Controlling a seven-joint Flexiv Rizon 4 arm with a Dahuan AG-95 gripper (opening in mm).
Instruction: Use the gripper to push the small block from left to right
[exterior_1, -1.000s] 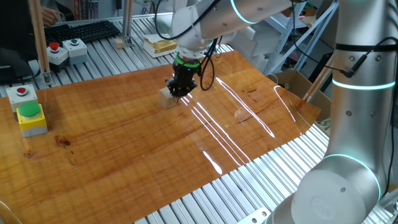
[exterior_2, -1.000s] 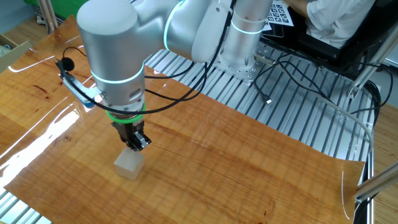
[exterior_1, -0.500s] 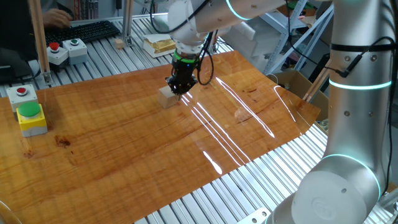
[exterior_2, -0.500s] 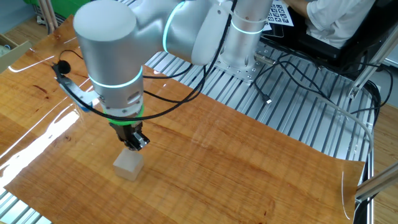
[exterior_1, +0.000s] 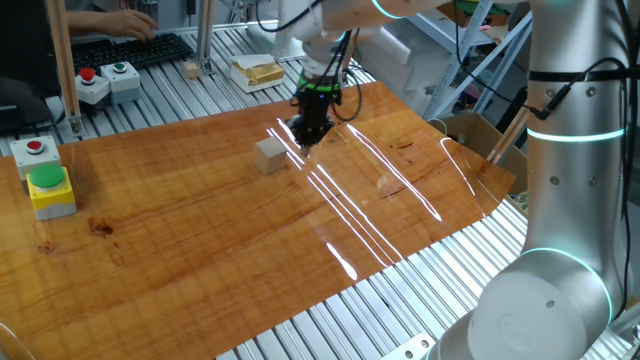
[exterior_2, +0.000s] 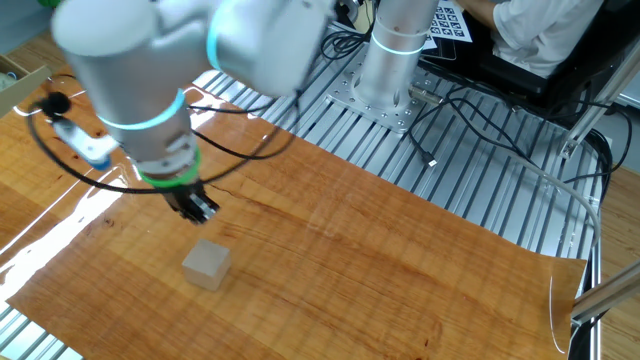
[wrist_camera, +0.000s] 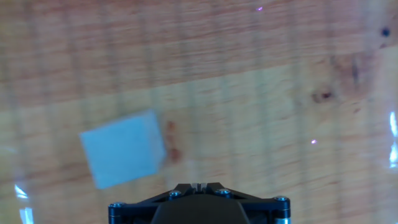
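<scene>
The small block (exterior_1: 270, 155) is a pale beige-grey cube resting on the wooden tabletop (exterior_1: 200, 230). It also shows in the other fixed view (exterior_2: 207, 265) and in the hand view (wrist_camera: 123, 157), where it looks bluish and blurred. My gripper (exterior_1: 310, 134) is shut, its narrow black tip lifted off the table to the right of the block and apart from it. In the other fixed view my gripper (exterior_2: 200, 209) hangs above and beyond the block. In the hand view the closed tip (wrist_camera: 198, 186) shows at the bottom edge.
A white box with yellowish contents (exterior_1: 256, 73), a tiny tan block (exterior_1: 191, 69) and button boxes (exterior_1: 108, 82) stand at the back. A yellow and green button box (exterior_1: 48, 187) sits at the left. Glare streaks (exterior_1: 350, 210) cross the table. A second arm (exterior_1: 570, 200) stands at the right.
My gripper has lifted off the block and moved away to the right of it. The block has stayed where it was.
</scene>
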